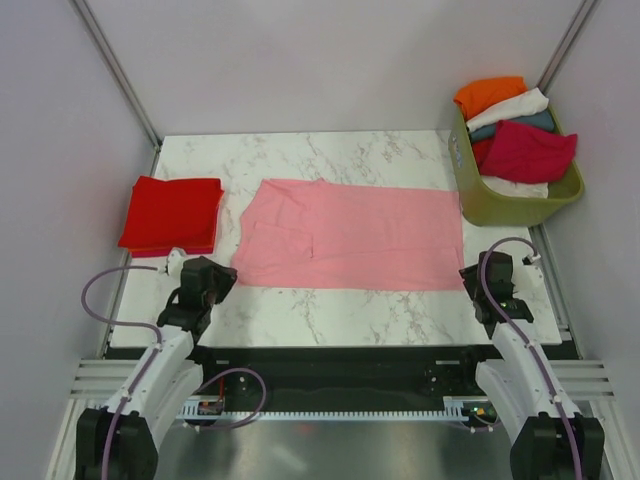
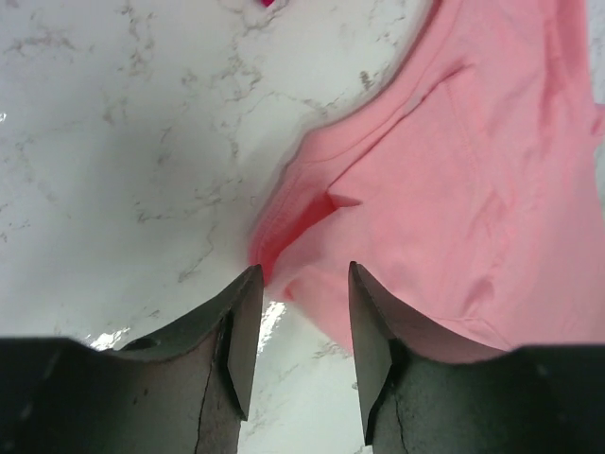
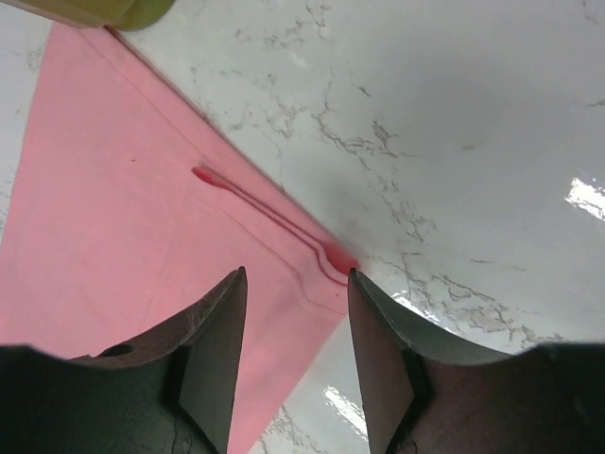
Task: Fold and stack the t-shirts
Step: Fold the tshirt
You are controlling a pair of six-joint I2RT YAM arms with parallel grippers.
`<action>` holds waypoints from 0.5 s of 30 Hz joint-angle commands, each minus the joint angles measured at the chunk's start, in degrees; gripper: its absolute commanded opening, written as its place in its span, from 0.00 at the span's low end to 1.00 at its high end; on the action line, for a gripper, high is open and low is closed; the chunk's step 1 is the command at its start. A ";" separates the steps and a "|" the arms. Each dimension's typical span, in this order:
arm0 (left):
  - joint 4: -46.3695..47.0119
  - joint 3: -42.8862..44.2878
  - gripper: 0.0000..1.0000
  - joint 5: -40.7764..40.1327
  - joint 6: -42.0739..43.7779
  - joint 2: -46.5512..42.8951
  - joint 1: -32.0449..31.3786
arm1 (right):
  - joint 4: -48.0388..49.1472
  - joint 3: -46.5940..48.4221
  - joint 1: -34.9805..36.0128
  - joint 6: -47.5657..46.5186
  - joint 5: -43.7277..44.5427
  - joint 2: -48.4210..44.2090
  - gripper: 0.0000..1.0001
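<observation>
A pale pink t-shirt [image 1: 350, 235] lies flat across the middle of the table, its sides folded in. A folded bright red t-shirt [image 1: 172, 213] lies at the left edge. My left gripper [image 1: 222, 278] is open and hovers just over the pink shirt's near left corner [image 2: 284, 251]; nothing is between its fingers [image 2: 241, 331]. My right gripper [image 1: 473, 277] is open over the pink shirt's near right hem corner [image 3: 336, 260], with the cloth under its left finger [image 3: 213, 350] and the corner between the jaws.
An olive-green basket [image 1: 505, 205] stands at the back right corner, holding orange [image 1: 490, 95], white, teal and crimson [image 1: 528, 152] shirts. Its base shows at the top of the right wrist view [image 3: 104, 11]. The marble table [image 1: 370, 150] ends close in front of the grippers.
</observation>
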 commanded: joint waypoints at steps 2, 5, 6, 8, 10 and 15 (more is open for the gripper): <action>-3.36 4.69 0.50 -2.16 2.71 -5.80 0.12 | -0.32 4.67 -0.26 -7.49 1.79 -0.38 0.55; -4.07 8.29 0.50 -1.20 8.05 -6.77 0.12 | 1.26 7.84 -0.17 -12.68 0.12 3.21 0.52; -4.15 9.26 0.50 -0.85 9.03 -6.43 0.12 | 1.44 9.67 -0.17 -13.74 -0.15 4.53 0.50; -4.07 12.60 0.52 0.64 11.14 -4.41 0.12 | 1.96 11.44 -0.17 -16.29 -1.28 8.40 0.49; -2.50 15.66 0.63 2.83 14.39 -0.82 0.21 | 3.01 13.73 -0.17 -17.43 -1.90 12.60 0.49; 1.29 22.09 0.66 6.80 18.79 11.04 0.12 | 3.81 18.73 -0.17 -18.49 -3.66 21.32 0.47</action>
